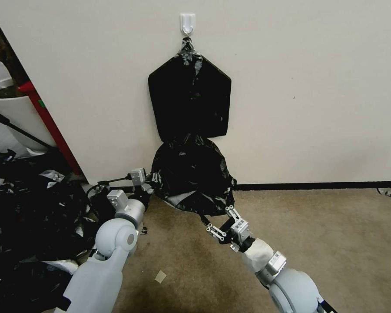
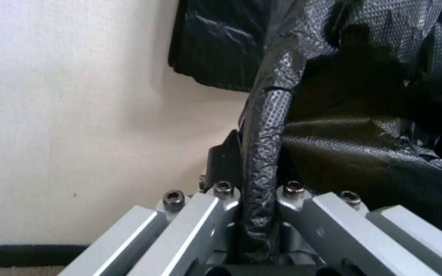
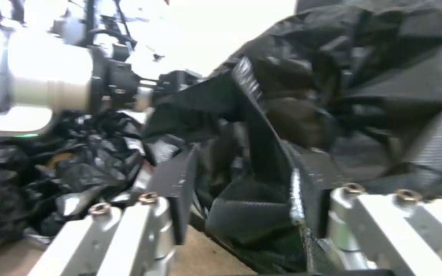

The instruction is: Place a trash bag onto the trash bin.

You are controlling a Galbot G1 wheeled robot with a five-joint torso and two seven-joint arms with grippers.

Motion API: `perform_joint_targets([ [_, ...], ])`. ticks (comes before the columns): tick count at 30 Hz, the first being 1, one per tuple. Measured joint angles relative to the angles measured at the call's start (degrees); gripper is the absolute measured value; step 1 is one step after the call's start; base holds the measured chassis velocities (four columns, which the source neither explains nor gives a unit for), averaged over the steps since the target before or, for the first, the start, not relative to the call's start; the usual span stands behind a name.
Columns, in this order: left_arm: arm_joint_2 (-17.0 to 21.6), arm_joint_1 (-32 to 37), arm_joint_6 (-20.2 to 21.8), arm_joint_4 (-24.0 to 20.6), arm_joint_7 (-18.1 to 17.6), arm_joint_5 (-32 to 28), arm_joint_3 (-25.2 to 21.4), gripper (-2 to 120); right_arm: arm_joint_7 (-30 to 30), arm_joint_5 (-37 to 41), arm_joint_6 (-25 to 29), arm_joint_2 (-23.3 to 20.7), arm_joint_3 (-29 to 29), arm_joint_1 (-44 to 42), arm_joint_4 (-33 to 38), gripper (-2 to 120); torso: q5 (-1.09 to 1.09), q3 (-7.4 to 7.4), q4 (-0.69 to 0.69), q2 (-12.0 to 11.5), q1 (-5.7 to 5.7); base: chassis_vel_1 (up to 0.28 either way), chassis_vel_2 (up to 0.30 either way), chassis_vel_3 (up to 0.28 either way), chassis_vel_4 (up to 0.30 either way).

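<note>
The left pincer (image 2: 258,214) is clamped on the trash bag (image 1: 191,176) edge, while the right pincer (image 1: 219,221) gapes at its lower rim.

trash bag (image 1: 191,176) below hanging pack (image 1: 189,98), scrap heap (image 1: 26,213) left

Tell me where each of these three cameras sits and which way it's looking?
Head view: on the robot's head, looking down at wall and floor; left pincer and right pincer meet the trash bag.
Left wrist view: behind the left pincer, facing the wall; it pinches a bag fold.
Right wrist view: behind the right pincer, open, facing across to the left arm.
Shared: all three see the bag.
</note>
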Motion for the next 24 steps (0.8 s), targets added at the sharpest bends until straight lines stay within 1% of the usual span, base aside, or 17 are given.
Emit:
perform_joint_targets([
  [1, -0.09, 0.01, 0.10, -0.13, -0.02, -0.23, 0.02, 2, -1.63, 0.14, 0.76, 0.05, 0.01, 0.24, -0.44, 35, 0.00, 0.00, 0.00, 0.00, 0.00, 0.000, 0.000, 0.000, 0.000],
  [2, -0.09, 0.01, 0.10, -0.13, -0.02, -0.23, 0.02, 2, -1.63, 0.14, 0.76, 0.05, 0.01, 0.24, -0.44, 35, 0.00, 0.00, 0.00, 0.00, 0.00, 0.000, 0.000, 0.000, 0.000],
  [5, -0.27, 0.09, 0.23, -0.40, -0.07, -0.60, 0.06, 2, -3.01, 0.16, 1.71, 0.12, 0.05, 0.90, -1.44, 22, 0.00, 0.00, 0.00, 0.00, 0.00, 0.000, 0.000, 0.000, 0.000],
  [6, -0.27, 0.09, 0.23, -0.40, -0.07, -0.60, 0.06, 2, -3.01, 0.16, 1.71, 0.12, 0.05, 0.90, -1.44, 22, 0.00, 0.00, 0.00, 0.00, 0.00, 0.000, 0.000, 0.000, 0.000],
  [8, -0.33, 0.23, 0.35, -0.80, -0.17, -1.16, 0.07, 2, -3.72, 0.17, 2.54, 0.23, 0.05, 1.40, -2.37, 12, 0.00, 0.00, 0.00, 0.00, 0.00, 0.000, 0.000, 0.000, 0.000],
  [9, -0.33, 0.23, 0.35, -0.80, -0.17, -1.16, 0.07, 2, -3.72, 0.17, 2.54, 0.23, 0.05, 1.40, -2.37, 12, 0.00, 0.00, 0.00, 0.00, 0.00, 0.000, 0.000, 0.000, 0.000],
  [11, -0.37, 0.35, 0.68, -1.31, -0.40, -2.08, 0.04, 2, -5.39, 0.17, 3.70, 0.36, 0.11, 1.85, -3.29, 2, 0.00, 0.00, 0.00, 0.00, 0.00, 0.000, 0.000, 0.000, 0.000],
  [12, -0.38, 0.42, 0.93, -1.61, -0.59, -2.61, 0.02, 2, -6.55, 0.17, 4.31, 0.43, 0.23, 2.12, -3.79, 0, 0.00, 0.00, 0.00, 0.00, 0.00, 0.000, 0.000, 0.000, 0.000],
  [13, -0.40, 0.49, 1.22, -1.97, -0.85, -3.20, 0.01, 2, -7.79, 0.05, 4.92, 0.52, 0.43, 2.40, -4.32, 0, 0.00, 0.00, 0.00, 0.00, 0.00, 0.000, 0.000, 0.000, 0.000],
  [14, -0.40, 0.49, 1.22, -1.97, -0.85, -3.20, 0.01, 2, -7.79, 0.05, 4.92, 0.52, 0.43, 2.40, -4.32, 0, 0.00, 0.00, 0.00, 0.00, 0.00, 0.000, 0.000, 0.000, 0.000],
  [17, -0.47, 0.99, 2.17, -3.39, -1.36, -4.92, -0.01, 2, -15.69, -1.92, 8.02, 1.18, 2.20, 4.58, -8.00, 0, 0.00, 0.00, 0.00, 0.00, 0.00, 0.000, 0.000, 0.000, 0.000],
  [18, -0.47, 0.99, 2.17, -3.39, -1.36, -4.92, -0.01, 2, -15.69, -1.92, 8.02, 1.18, 2.20, 4.58, -8.00, 0, 0.00, 0.00, 0.00, 0.00, 0.00, 0.000, 0.000, 0.000, 0.000],
  [19, -0.49, 1.28, 2.50, -3.98, -1.44, -5.30, 0.02, 2, -17.85, -3.96, 9.24, 1.45, 3.23, 5.64, -9.83, 0, 0.00, 0.00, 0.00, 0.00, 0.00, 0.000, 0.000, 0.000, 0.000],
  [21, -0.52, 2.00, 3.34, -5.33, -1.51, -6.02, 0.07, 2, -18.93, -8.33, 11.27, 1.84, 4.84, 7.47, -13.01, 0, 0.01, 0.00, 0.00, 0.00, 0.00, 0.000, 0.000, 0.000, 0.000],
  [22, -0.52, 2.00, 3.34, -5.33, -1.51, -6.02, 0.07, 2, -18.93, -8.33, 11.27, 1.84, 4.84, 7.47, -13.01, 0, 0.01, 0.00, 0.00, 0.00, 0.00, 0.000, 0.000, 0.000, 0.000],
  [24, -0.52, 2.73, 4.12, -6.58, -1.52, -6.28, 0.10, 2, -18.03, -13.33, 12.91, 2.04, 6.47, 9.09, -15.36, 0, 0.01, 0.00, 0.00, 0.00, 0.00, 0.000, 0.000, 0.000, 0.000],
])
